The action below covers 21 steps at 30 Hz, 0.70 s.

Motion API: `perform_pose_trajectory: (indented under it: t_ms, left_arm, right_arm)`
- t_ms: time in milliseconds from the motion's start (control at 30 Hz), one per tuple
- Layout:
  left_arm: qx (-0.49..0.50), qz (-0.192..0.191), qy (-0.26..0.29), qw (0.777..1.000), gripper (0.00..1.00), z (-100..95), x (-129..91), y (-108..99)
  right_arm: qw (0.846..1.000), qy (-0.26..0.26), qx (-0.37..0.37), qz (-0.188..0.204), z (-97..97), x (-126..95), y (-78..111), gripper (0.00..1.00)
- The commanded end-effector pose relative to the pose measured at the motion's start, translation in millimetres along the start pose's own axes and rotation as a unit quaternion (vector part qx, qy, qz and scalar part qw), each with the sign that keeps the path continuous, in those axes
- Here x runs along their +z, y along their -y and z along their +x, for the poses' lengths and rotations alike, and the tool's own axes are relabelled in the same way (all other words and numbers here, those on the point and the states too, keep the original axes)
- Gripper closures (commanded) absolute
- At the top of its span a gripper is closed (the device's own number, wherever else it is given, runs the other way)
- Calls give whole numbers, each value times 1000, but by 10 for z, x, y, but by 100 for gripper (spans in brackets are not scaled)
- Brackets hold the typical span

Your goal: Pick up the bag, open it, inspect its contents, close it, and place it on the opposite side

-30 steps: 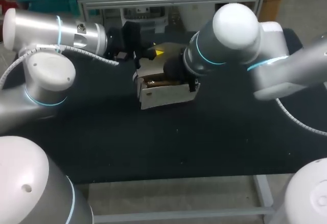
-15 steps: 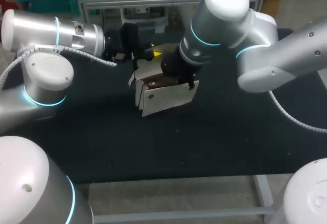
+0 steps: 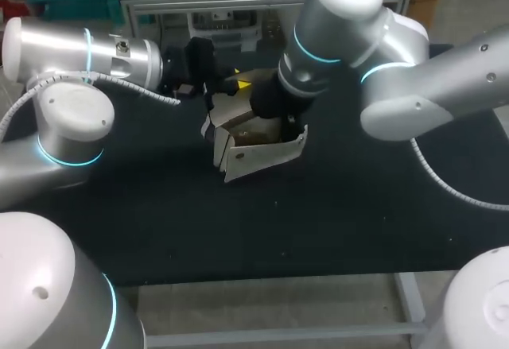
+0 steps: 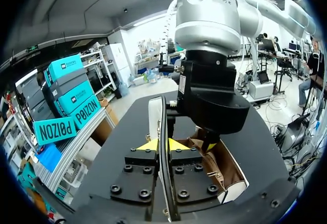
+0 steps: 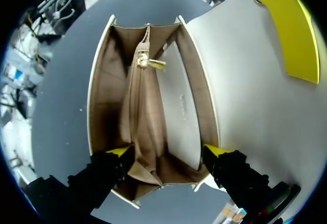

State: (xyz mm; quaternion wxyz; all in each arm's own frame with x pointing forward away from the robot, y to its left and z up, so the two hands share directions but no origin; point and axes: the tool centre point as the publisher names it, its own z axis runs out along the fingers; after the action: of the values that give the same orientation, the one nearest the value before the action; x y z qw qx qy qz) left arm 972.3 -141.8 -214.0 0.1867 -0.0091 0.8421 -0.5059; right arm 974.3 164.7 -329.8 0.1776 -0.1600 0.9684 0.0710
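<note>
Swung right arm (image 3: 342, 39) steeper over the open bag (image 3: 262, 154) since a second ago.
Sitting mid-bench (image 3: 318, 222), mouth up, tan lining and zip pull (image 5: 152, 63) showing. Spanning that mouth with right gripper (image 5: 168, 152), fingers spread wide, one yellow tip by each side wall — gripping nothing. Farther back, pinching the white flap (image 5: 245, 81) edge-on in left gripper (image 4: 161, 145) — clamped tight.

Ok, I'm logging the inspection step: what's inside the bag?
The bag shows tan lining, a centre divider with a gold zip pull, and no loose item visible in either compartment. The end under the right gripper is covered by its fingers.
</note>
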Motion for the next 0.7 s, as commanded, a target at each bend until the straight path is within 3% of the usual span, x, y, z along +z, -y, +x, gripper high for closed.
perform_pose_trajectory:
  t_ms: [33, 700]
  left_arm:
    - [1, 1, 1, 1000, 100, 17, 10, 39]
    - [3, -1, -1, 1000, 100, 19, 36, 29]
  right_arm:
    - [1000, -13, -2, 3, -42, 58, -21, 6]
    - [1000, -12, -2, 5, -40, 44, -27, 7]
